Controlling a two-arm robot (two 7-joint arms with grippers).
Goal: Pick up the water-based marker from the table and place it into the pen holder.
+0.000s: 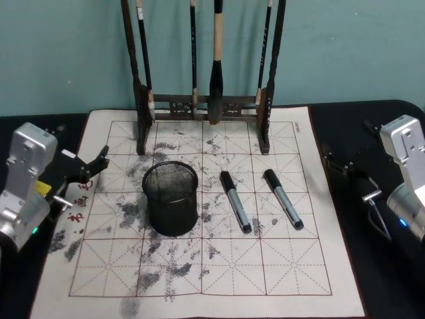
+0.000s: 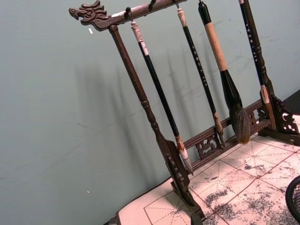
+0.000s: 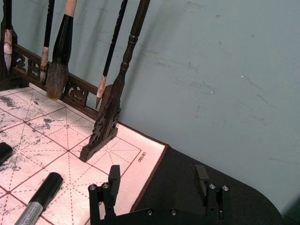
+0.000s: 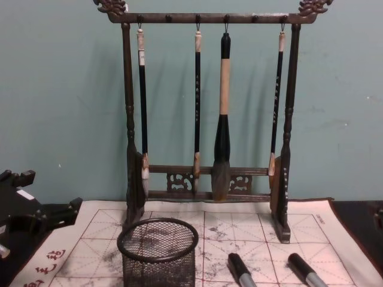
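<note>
Pen holder (image 4: 158,251) base cut off (chest view); markers (image 4: 239,270) too.

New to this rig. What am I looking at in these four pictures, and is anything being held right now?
This is a robot with two arms, each ending in a gripper. One picture looks down from its head, one across from its chest, two from its wrists. On the dark table lies an ink-stained mat carrying a black mesh pen holder, two markers to its right, and a wooden brush rack behind. The left gripper is at the mat's left edge, the right gripper at its right edge; both are open and hold nothing.
</note>
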